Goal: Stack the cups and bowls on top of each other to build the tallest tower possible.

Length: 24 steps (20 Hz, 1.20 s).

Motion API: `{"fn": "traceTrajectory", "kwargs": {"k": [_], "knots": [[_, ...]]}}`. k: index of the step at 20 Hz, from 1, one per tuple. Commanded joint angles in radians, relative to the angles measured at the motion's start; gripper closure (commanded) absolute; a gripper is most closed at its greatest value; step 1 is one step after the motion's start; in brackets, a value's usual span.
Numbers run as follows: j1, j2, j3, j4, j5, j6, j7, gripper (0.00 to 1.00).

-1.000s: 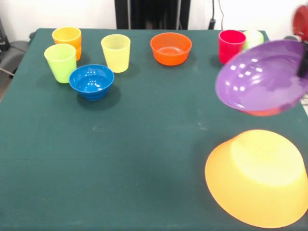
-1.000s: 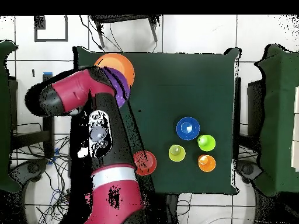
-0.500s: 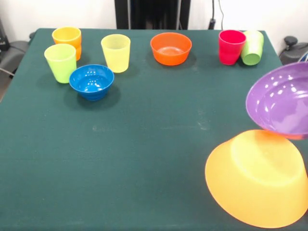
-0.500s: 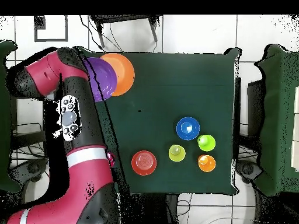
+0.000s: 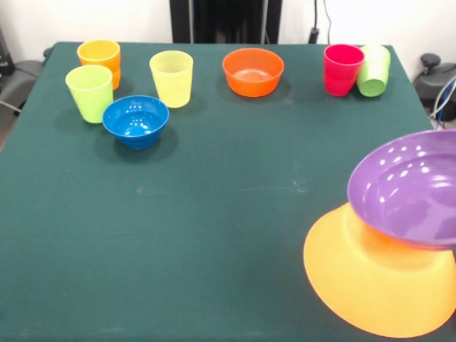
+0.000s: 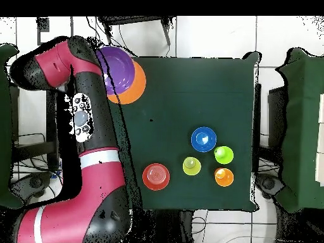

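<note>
Along the far edge, left to right, stand my loose pieces: orange cup point(image 5: 99, 55), lime green cup point(image 5: 90, 92), blue bowl point(image 5: 135, 120), yellow cup point(image 5: 172, 77), red-orange bowl point(image 5: 253, 70), then red cup point(image 5: 343, 68) touching the green cup point(image 5: 374, 69). At near right the purple bowl point(image 5: 407, 191) sits tilted over the upturned orange-yellow bowl point(image 5: 374, 281); I judge the tower barely begun, with seven pieces left. Only the overhead view shows my arm point(image 6: 82, 120) reaching to the purple bowl. It hides my fingers, so I cannot tell their state.
</note>
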<state>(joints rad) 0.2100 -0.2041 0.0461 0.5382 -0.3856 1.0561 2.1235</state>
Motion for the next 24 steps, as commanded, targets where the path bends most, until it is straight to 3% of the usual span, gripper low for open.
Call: {"fn": "traceTrajectory", "kwargs": {"k": [1,8,15,24], "knots": [[0.043,0.087,-0.044,-0.116,-0.075,0.054,0.16,1.0],[0.077,0.071,-0.077,-0.05,-0.026,0.05,0.103,1.0],[0.109,0.078,-0.122,-0.043,-0.019,0.098,0.051,1.0],[0.14,0.151,-0.199,-0.165,-0.049,0.135,0.037,1.0]]}}
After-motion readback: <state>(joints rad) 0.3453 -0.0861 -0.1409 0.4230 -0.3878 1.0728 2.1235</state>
